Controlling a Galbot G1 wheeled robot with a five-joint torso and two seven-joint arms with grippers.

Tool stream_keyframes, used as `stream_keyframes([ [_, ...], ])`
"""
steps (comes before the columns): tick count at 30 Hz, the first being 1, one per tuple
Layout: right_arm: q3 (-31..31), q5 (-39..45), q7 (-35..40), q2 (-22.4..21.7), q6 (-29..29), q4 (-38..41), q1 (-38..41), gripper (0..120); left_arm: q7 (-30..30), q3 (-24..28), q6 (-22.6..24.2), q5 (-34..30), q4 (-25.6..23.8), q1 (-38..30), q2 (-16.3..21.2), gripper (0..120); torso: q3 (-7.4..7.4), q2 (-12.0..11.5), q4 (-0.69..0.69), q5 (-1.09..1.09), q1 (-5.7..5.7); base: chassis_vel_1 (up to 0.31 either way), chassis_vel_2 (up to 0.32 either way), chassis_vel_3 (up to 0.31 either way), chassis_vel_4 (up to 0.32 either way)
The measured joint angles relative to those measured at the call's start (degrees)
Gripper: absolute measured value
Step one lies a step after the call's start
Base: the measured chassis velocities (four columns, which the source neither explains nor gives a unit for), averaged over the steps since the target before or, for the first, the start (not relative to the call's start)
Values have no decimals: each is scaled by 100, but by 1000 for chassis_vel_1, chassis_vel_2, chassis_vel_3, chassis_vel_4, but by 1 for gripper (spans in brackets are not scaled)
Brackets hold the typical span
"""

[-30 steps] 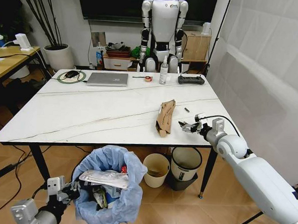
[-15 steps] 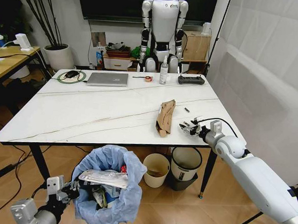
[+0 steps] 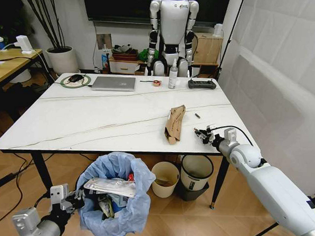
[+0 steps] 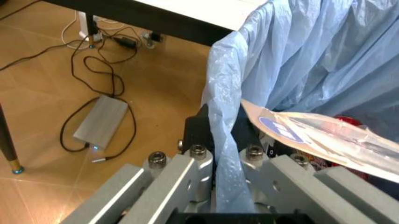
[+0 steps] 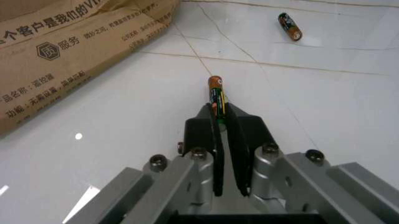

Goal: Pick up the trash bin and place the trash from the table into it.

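White marble-look surface on black legs fills the middle of a room with a wooden floor, a humanoid robot standing against the far wall and a potted plant in the left corner. At the far edge lie a grey laptop, a spray bottle and a black controller; nearer the front, a torn brown cardboard piece lies flat. Below the front edge, the trash bin, lined with a crinkly light-blue bag and already holding wrappers and a red can, stands by the left gripper; beside it on the floor stand a cream bucket and a dark bin with white liner. The right gripper sits low over the surface just right of the cardboard. The left wrist view shows the left fingers pressed together on the bag's rim, with a power adapter and cables on the floor. The right wrist view shows the right fingers closing on a small battery, a second battery lying well apart, and printed Chinese characters on the cardboard. Compared with one second ago, the right gripper has lowered and nearly closed; the bin stands where it was.
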Motion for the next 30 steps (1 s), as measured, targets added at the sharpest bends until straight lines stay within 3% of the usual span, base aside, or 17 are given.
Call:
stream_keyframes([
  [2, -19, -1, -5, 14, -2, 1, 3, 0, -5, -2, 1, -18, 0, -5, 8, 0, 0, 0, 0, 0, 0, 0, 0, 0, 0],
  [8, 31, 58, -82, -2, 23, 86, 10, 0, -11, 6, 3, -32, 11, -25, 9, 0, 1, -1, 0, 3, 1, 0, 0, 0, 0],
  [13, 272, 577, -242, -286, 113, 945, 5, 0, -12, 23, 7, -45, 12, -26, 7, 0, 0, -1, 0, 2, 1, 0, 0, 0, 0],
  [15, 272, 577, -242, -286, 113, 945, 5, 0, -12, 23, 7, -45, 12, -26, 7, 0, 0, -1, 0, 2, 1, 0, 0, 0, 0],
  [19, 303, 980, -554, -661, 318, 2211, 20, 0, -14, 41, 15, -47, -18, -20, -24, 0, 0, -1, 2, -1, 1, 0, 0, 0, 0],
  [21, 255, 1026, -630, -732, 358, 2420, 9, 0, -17, 43, 17, -48, -31, -12, -34, 0, 0, -1, 0, -3, 1, 0, 0, 0, 0],
  [26, -392, 1107, -1007, -1176, 574, 3571, -148, 0, -25, 41, 21, -41, -120, 52, -82, 0, 0, -1, -1, -2, 1, 0, 0, 0, 0],
  [30, -913, 1070, -1065, -1163, 647, 3915, -122, 0, -26, 39, 24, -31, -164, 68, -109, 0, 0, -1, -1, 1, 0, 0, 0, 0, 0],
])
